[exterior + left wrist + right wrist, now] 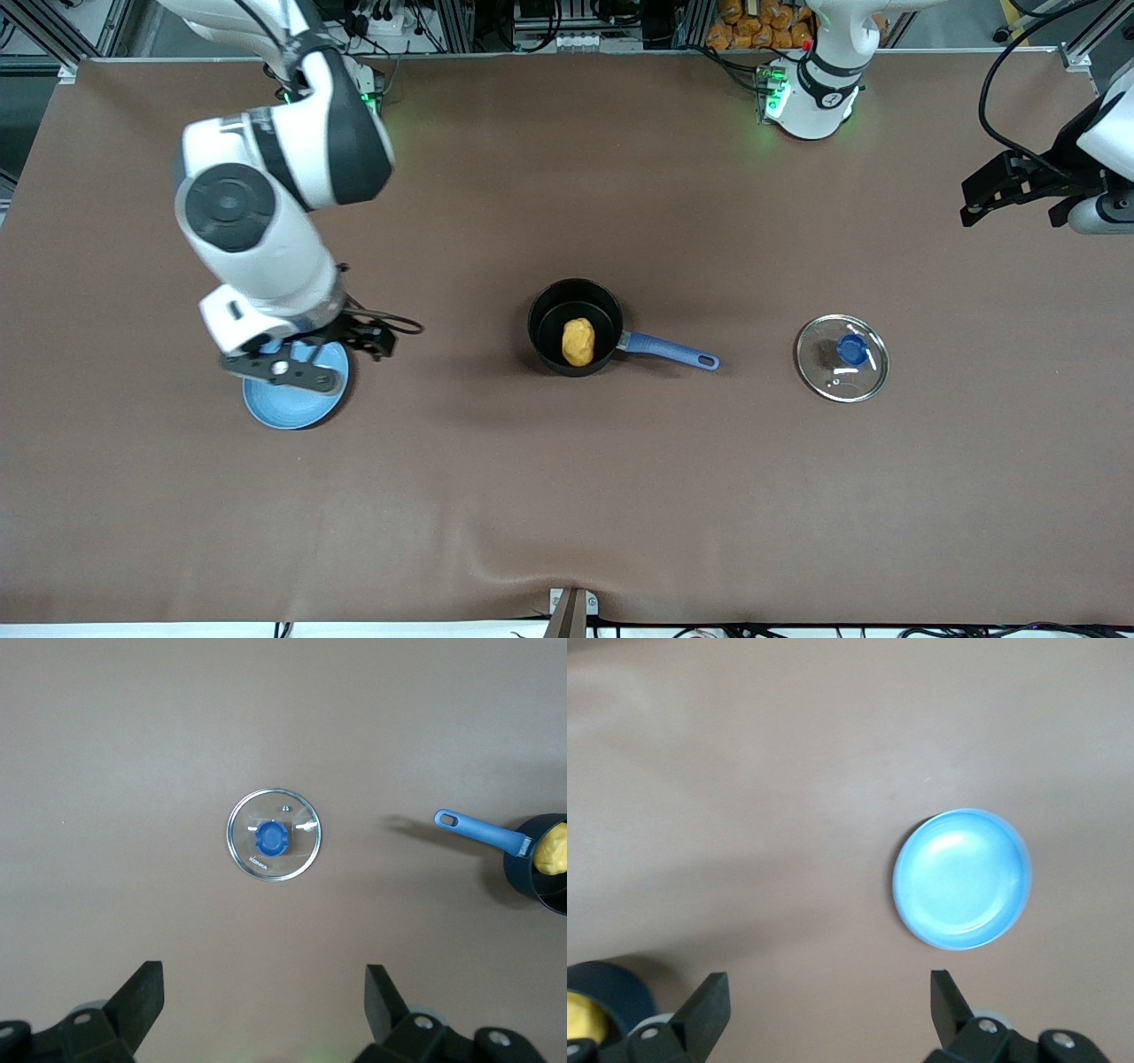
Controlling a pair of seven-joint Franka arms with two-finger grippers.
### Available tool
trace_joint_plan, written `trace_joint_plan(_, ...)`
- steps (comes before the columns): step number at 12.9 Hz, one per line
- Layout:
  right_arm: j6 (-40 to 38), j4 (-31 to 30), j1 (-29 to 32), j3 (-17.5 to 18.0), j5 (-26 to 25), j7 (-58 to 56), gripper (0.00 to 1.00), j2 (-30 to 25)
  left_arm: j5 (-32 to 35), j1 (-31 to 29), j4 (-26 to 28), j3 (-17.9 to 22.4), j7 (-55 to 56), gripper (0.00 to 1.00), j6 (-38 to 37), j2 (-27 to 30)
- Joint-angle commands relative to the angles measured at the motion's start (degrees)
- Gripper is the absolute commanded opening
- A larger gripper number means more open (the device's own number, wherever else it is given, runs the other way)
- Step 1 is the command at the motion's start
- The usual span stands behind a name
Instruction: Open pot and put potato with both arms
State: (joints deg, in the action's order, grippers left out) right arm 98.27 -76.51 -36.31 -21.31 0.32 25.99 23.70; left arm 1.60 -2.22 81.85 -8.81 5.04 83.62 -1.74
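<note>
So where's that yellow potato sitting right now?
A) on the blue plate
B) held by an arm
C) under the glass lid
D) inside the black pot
D: the potato lies inside the open pot, with the lid set apart on the table.

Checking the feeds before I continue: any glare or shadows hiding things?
Front view: white glints on the glass lid, the blue knob clear; potato plain in the pot. Left wrist view: the pot's handle casts a soft shadow. Right wrist view: sheen on the plate.

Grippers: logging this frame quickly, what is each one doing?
Left gripper: open, empty, above the lid.
Right gripper: open, empty, above the plate.
</note>
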Motion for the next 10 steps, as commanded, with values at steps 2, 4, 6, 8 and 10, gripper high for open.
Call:
trace_joint_plan(2, -0.6, -7.5, 5.6, -0.1, -0.4, -9.8, 1.0, -9.0, -0.9, 1.2, 4.9, 1.3, -0.3, 1.0, -0.1, 4.1)
trace_joint_plan(4, -0.5, -10.7, 7.7, -0.1, -0.4, -12.4, 1.0, -12.6, -0.9, 1.3, 7.4, 1.5, -0.3, 1.0, 0.0, 6.1)
trace_joint_plan(6, -0.9, -12.5, 10.5, -0.1, -0.4, -17.4, 1.0, -15.4, -0.9, 1.3, 7.9, 1.4, -0.2, 1.0, 0.0, 6.8)
trace_joint_plan(8, -2.7, -12.5, 14.1, -0.1, -0.3, -23.1, 1.0, -16.9, -0.9, 1.8, 9.0, 1.4, 0.1, 1.0, -0.1, 7.8)
trace_joint_plan(10, -4.9, -12.5, 16.7, -0.1, -0.3, -24.2, 1.0, -18.3, -0.9, 2.5, 9.4, 1.5, 0.5, 1.0, 0.0, 8.0)
